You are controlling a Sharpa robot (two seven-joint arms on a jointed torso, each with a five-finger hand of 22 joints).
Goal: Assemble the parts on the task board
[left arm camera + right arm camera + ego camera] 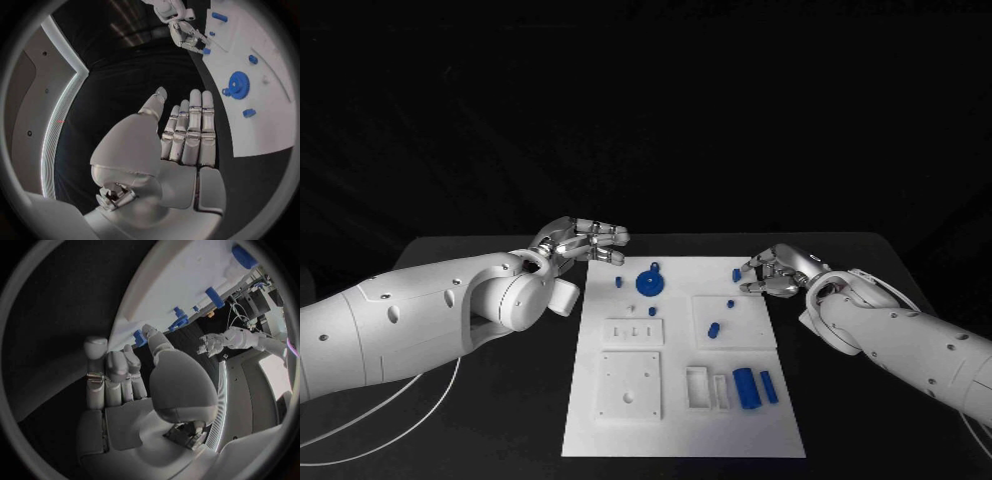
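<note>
While both of my hands hover at the far end of the task board (682, 420), no part is yet in either one. My left hand (583, 240) sits just off the board's far left corner, over the bare bench (473, 420), its fingers (190, 127) straight, side by side and grasping nothing. My right hand (776, 272) is at the board's far right edge, fingers curled toward a small blue part (736, 271) lying at that edge; from the head view I cannot tell whether they already touch or pinch it, and the right wrist view shows the fingertips (149, 332) close to a blue piece without settling it.

On the board, the blue gear (651, 281) stands near the far end, with a small blue peg (619, 282) just to its left. A short blue piece (713, 328) lies on the raised plate right of the board's middle. Two blue cylinders (756, 387) lie toward the near right corner.

My judgement: this is the reach-and-grasp step, early in the assembly. The next move calls for the right fingers to close cleanly on the edge part, lift it, and carry it to its matching seat.
</note>
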